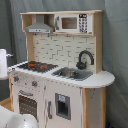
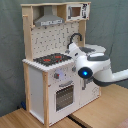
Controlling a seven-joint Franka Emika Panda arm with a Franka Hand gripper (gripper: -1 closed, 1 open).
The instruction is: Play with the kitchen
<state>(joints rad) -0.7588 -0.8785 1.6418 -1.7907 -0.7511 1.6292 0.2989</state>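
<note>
The kitchen [image 1: 60,75] is a tall white and light-wood toy. It has a grey hood [image 1: 40,26], a small microwave [image 1: 74,22], a black faucet [image 1: 85,59] over the sink [image 1: 72,74], a red-ringed black hob [image 1: 37,65] and an oven window [image 1: 27,106]. In the second exterior view the white arm [image 2: 100,72] reaches in from the right, with a blue light on its joint. My gripper [image 2: 73,49] is at its end, in front of the sink side of the kitchen [image 2: 47,75]. In the first exterior view only a white piece of the arm [image 1: 3,65] shows at the left edge, beside the hob.
A grey-green curtain [image 1: 115,45] hangs behind the kitchen. The kitchen stands on light wooden table tops [image 2: 105,107] with a seam between them. A rounded white part of the robot [image 1: 15,120] fills the bottom left corner of the first exterior view.
</note>
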